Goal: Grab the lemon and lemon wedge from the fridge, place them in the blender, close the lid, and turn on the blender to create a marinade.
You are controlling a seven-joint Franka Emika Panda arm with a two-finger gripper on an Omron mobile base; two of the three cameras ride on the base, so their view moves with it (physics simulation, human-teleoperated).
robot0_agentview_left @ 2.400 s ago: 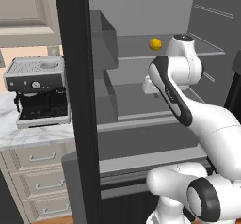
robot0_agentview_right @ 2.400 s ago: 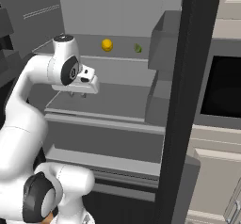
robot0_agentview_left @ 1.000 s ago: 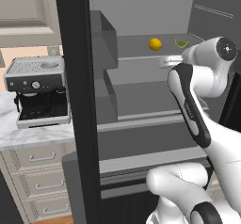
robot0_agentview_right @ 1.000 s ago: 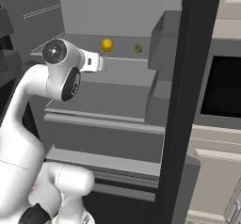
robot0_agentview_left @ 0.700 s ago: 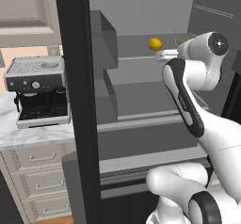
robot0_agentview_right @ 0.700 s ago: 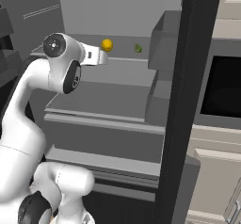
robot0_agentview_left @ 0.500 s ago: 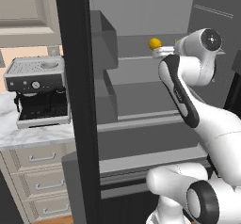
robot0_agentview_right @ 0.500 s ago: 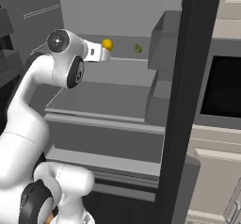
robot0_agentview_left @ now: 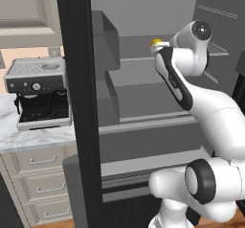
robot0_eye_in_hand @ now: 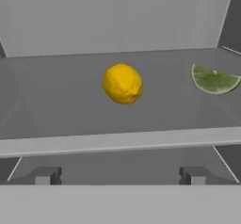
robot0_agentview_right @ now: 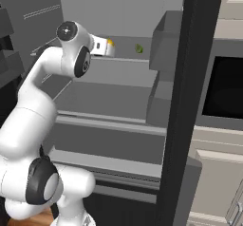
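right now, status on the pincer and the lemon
Pincer open, empty, short of the fridge shelf. Lemon on shelf, dead ahead. Green wedge beside it, apart. Nothing between.

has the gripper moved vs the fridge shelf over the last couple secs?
Yes. The gripper has risen from below the upper shelf to its level and closed in on the lemon, which lies where it was; jaws open.

Arm [robot0_agentview_right: 38,101] reached into the open fridge [robot0_agentview_right: 118,11] at upper shelf [robot0_agentview_right: 118,70] height. Hand end sat just beside the lemon [robot0_agentview_right: 110,42], partly covering it. Green wedge [robot0_agentview_right: 139,48] lay further right on that shelf. Black door edge [robot0_agentview_right: 185,101] at right.
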